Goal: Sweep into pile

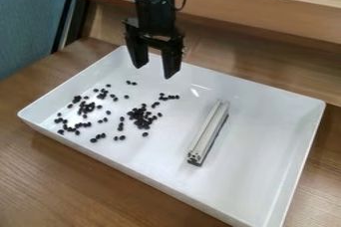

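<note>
The black gripper (154,68) hangs over the back left part of the white tray (266,121), its two fingers apart with nothing between them. Dark beans (141,116) lie scattered on the left half of the tray floor, below and in front of the gripper. Some sit in a denser cluster near the middle, others in a looser cluster (86,107) farther left, with single ones around. A silvery metal bar (210,130) lies at a slant on the tray floor, right of the beans and apart from the gripper.
Raised walls run around the tray, which stands on a wooden table (67,181). Behind it is a higher wooden shelf (266,14). A blue-grey fabric surface (30,17) stands at the upper left.
</note>
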You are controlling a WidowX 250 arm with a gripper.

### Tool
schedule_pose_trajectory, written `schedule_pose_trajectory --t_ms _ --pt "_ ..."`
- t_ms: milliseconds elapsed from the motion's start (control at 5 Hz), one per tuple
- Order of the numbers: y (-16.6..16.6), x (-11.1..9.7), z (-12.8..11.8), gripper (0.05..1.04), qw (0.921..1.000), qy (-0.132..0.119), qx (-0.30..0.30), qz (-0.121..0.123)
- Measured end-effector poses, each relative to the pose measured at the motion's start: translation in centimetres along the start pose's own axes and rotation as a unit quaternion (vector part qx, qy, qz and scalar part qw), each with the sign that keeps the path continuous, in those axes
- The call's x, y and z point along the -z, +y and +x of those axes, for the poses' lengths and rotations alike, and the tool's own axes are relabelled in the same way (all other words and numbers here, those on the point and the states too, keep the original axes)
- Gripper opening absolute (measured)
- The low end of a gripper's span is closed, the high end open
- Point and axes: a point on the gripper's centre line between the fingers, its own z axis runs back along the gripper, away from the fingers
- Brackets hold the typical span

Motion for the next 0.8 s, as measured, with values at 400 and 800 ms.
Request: schedule_pose_trajectory --t_ms 400,800 --pt "-2.3 3.5 -1.2 1.001 0.9990 0.031 -0.003 -0.030" --pt "-6.9 4.0 -0.4 1.001 0.9984 0.027 -0.018 -0.047"
